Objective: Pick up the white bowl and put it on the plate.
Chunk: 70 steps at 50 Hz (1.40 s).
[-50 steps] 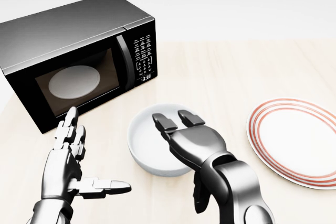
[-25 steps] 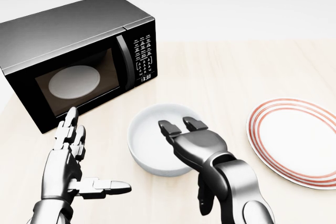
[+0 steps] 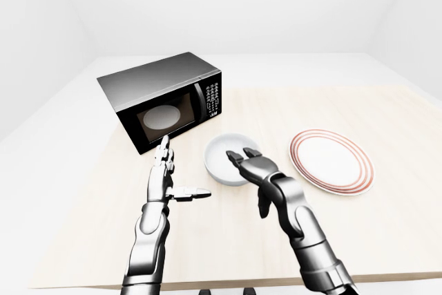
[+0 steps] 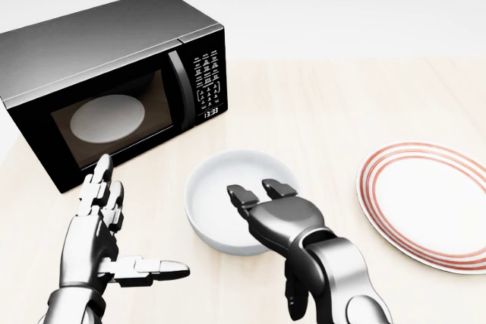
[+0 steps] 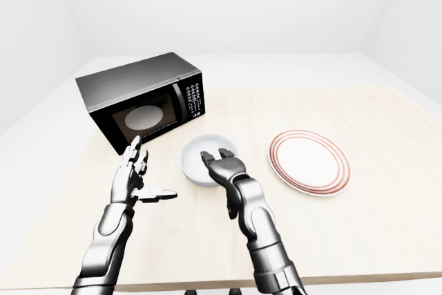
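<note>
**Right hand slides back a little over the bowl**

Since a second ago, the right hand (image 4: 263,190) has pulled back and come lower. Before, its fingertips reached over the middle of the white bowl (image 4: 228,195). Now they are still over the middle of the bowl, a little nearer the robot. The left hand, the bowl and the plate have not moved, and the camera has stayed put too.

The right hand is spread wide, not closed on anything. Its two top fingers (image 4: 244,191) hang over the inside of the bowl, and the thumb hangs below the hand, outside the near rim. That looks like a pinch on the rim is coming, because a rim is the easy part of a bowl to grab.

The left hand (image 4: 102,218) is also spread flat, thumb out, holding nothing. It waits beside the bowl, near the microwave (image 4: 114,73), out of the way.

The bowl sits near the middle of the tabletop (image 3: 345,226), not lifted yet. The red-ringed plate (image 4: 429,202) lies toward the right edge of the tabletop, apart from the bowl, and bare, so the bowl has a clear spot to land.
</note>
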### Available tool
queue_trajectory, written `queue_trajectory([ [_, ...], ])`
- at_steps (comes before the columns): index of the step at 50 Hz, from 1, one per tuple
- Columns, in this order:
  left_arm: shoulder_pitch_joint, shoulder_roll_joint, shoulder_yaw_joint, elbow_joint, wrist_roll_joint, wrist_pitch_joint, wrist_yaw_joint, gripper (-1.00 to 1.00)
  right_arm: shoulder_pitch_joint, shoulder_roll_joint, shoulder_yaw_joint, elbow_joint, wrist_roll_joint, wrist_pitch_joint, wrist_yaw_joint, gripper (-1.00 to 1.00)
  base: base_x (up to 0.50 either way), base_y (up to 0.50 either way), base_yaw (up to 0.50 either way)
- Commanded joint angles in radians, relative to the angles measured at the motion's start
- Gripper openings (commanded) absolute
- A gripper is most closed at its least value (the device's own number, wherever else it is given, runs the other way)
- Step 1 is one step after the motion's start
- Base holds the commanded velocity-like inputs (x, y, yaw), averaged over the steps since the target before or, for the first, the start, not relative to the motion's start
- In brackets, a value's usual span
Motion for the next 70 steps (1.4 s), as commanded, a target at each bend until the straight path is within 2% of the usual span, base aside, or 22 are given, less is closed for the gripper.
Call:
queue_trajectory([
  [1,-0.001,0.000,0.000,0.004,0.000,-0.004,0.000,1.00,0.007,0.006,0.009,0.012,-0.009,-0.004,0.000,1.00,0.00,0.00,0.00],
  [6,0.000,0.000,0.000,0.002,0.000,-0.002,-0.001,1.00,0.000,0.007,0.009,0.036,-0.010,-0.006,0.000,1.00,0.00,0.00,0.00],
  [13,0.000,0.000,0.000,0.013,0.001,-0.014,-0.002,1.00,-0.005,0.012,0.014,0.066,-0.012,-0.008,0.000,1.00,0.00,0.00,0.00],
  [22,0.002,0.000,-0.001,0.008,0.002,-0.013,-0.002,1.00,-0.012,0.016,0.020,0.103,-0.014,-0.010,0.000,1.00,0.00,0.00,0.00],
  [29,0.002,0.000,-0.001,-0.002,0.002,-0.004,-0.003,1.00,-0.027,0.016,0.016,0.133,-0.009,-0.009,0.000,1.00,0.00,0.00,0.00],
  [47,0.003,0.000,-0.001,-0.002,0.001,-0.003,-0.002,1.00,-0.062,0.008,0.005,0.209,-0.009,-0.011,0.000,1.00,0.00,0.00,0.00],
  [49,0.005,0.000,0.000,-0.017,-0.002,0.012,-0.001,1.00,-0.063,0.007,0.005,0.215,-0.009,-0.011,0.000,1.00,0.00,0.00,0.00],
  [50,0.005,0.000,0.000,-0.016,-0.002,0.011,-0.001,1.00,-0.063,0.006,0.005,0.213,-0.009,-0.012,0.000,1.00,0.00,0.00,0.00],
  [51,0.005,0.000,0.000,-0.016,-0.002,0.011,-0.001,1.00,-0.060,0.006,0.005,0.209,-0.007,-0.012,0.000,0.66,0.00,0.00,0.00],
  [53,0.005,0.000,0.000,-0.015,-0.002,0.011,-0.001,1.00,-0.059,0.006,0.003,0.200,0.000,-0.015,0.000,-1.00,0.00,0.00,0.00],
  [62,-0.002,0.000,0.001,0.012,-0.003,-0.010,-0.002,1.00,-0.059,0.007,0.006,0.194,0.002,-0.016,0.000,-1.00,0.00,0.00,0.00],
  [70,0.005,0.000,0.000,-0.007,-0.002,0.002,-0.003,1.00,-0.071,0.013,0.003,0.215,0.014,-0.014,0.000,-1.00,0.00,0.00,0.00],
])
